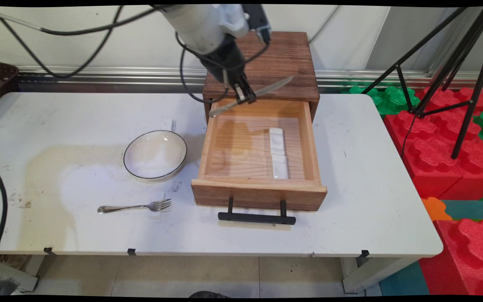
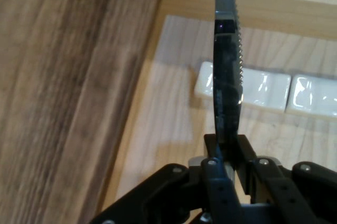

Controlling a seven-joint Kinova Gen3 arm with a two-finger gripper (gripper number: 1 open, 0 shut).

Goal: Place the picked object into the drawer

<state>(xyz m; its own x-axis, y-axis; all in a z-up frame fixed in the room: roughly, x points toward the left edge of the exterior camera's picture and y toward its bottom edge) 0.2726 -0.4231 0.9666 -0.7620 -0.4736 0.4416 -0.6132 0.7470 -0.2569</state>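
My gripper (image 1: 245, 95) is shut on a metal table knife (image 1: 252, 95), held level over the back of the open wooden drawer (image 1: 258, 191). In the hand view the knife (image 2: 226, 76) rises from between the fingers (image 2: 213, 150), its toothed edge to the right. Two white ceramic rests (image 1: 278, 153) lie end to end on the drawer's floor, right of centre; the hand view shows these rests (image 2: 266, 89) beyond the blade. The drawer sticks out of a dark wooden cabinet (image 1: 283, 58).
A white bowl with a dark rim (image 1: 155, 155) sits left of the drawer. A metal fork (image 1: 134, 207) lies near the table's front. The drawer's black handle (image 1: 256, 217) juts toward the front edge. A tripod (image 1: 455, 63) and foam blocks (image 1: 447, 151) stand right of the table.
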